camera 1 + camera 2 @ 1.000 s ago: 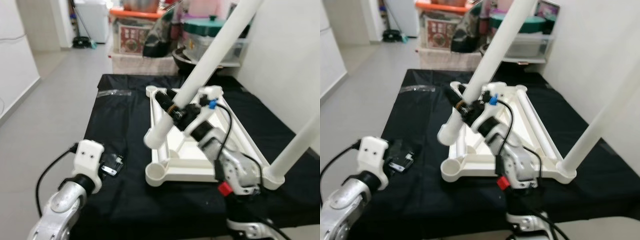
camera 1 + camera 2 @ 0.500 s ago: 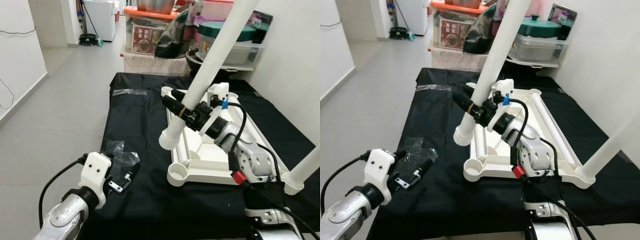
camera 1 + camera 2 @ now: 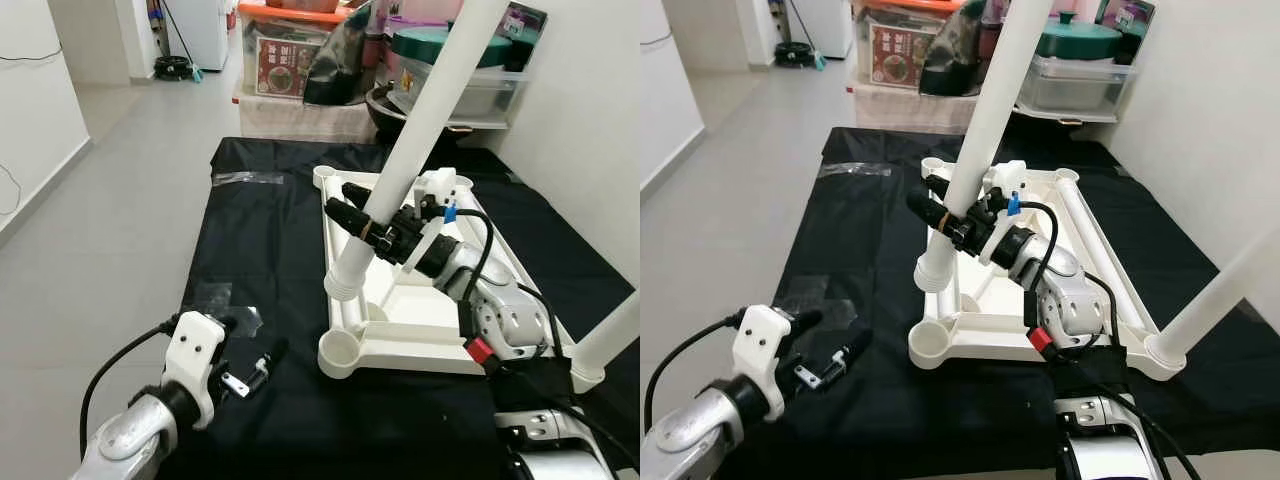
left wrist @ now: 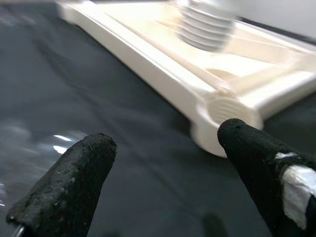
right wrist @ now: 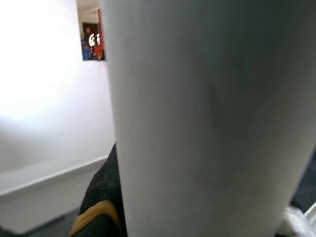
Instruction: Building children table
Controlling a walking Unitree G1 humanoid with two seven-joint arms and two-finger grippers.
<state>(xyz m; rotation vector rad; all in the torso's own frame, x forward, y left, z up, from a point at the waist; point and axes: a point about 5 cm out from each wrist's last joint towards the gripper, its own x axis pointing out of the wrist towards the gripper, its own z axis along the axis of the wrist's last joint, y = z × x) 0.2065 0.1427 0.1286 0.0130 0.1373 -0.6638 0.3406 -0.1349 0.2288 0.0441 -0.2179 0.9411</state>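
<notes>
Right claw (image 3: pixel 368 222) is clamping a tilted white leg (image 3: pixel 400 170) above the tabletop (image 3: pixel 420 320); left claw (image 3: pixel 250 355) is hovering apart.

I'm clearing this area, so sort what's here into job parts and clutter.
Job:
- white plastic upturned tabletop
- long white table leg, clamped by right gripper
- fitted white leg at the near right corner
- open left gripper

Clutter:
- clear plastic wrapper
- storage boxes
- green-lidded pot

Bare black cloth (image 3: pixel 270 240) on robot's left of frame (image 3: pixel 440 335) — open lane for a gripper. Plastic wrap (image 3: pixel 222 300) lies near left gripper (image 3: pixel 252 362), low. Right side crowded: held leg (image 3: pixel 400 160) slants over frame w/ right gripper (image 3: pixel 362 213); 2nd leg (image 3: pixel 610 335) stands at frame's near right corner.
</notes>
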